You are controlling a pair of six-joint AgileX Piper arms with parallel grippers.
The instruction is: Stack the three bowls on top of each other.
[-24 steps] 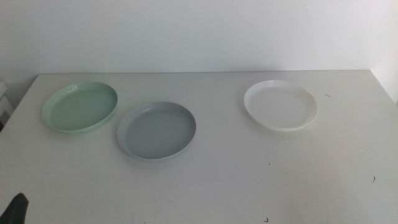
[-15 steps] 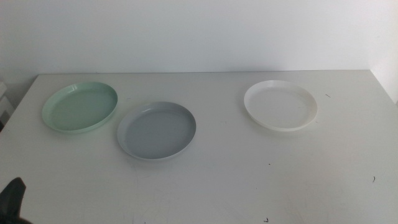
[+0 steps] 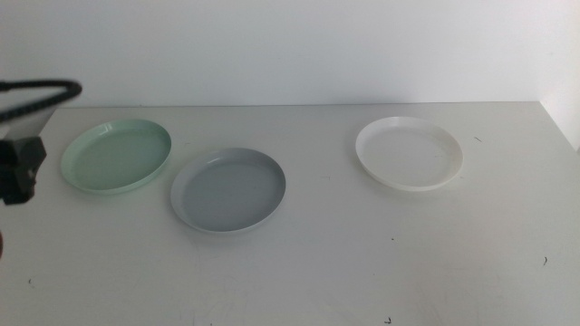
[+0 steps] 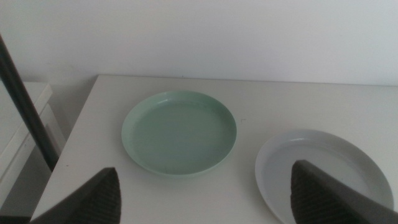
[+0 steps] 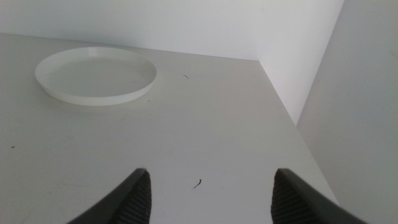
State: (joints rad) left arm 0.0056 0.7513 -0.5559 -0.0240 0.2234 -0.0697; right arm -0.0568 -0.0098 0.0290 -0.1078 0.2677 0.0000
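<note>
White table (image 3: 362, 263) with three separate bowls: mint green bowl (image 3: 116, 156), pale grey bowl (image 3: 228, 189), white bowl (image 3: 409, 152).
Left gripper (image 4: 205, 196) above the table's left edge, jaws wide, empty; right gripper (image 5: 208, 193) part open, empty.

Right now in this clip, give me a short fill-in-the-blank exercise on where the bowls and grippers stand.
1. The bowl lying between the mint green bowl and the white bowl is pale ____.
2. The number of bowls stacked on another so far is ____.
3. The left gripper, jaws open, looks down at the mint green bowl and the ____ one beside it.
4. The right gripper, jaws part open, has only the ____ bowl in its wrist view.

Missing words: grey; zero; grey; white
</note>
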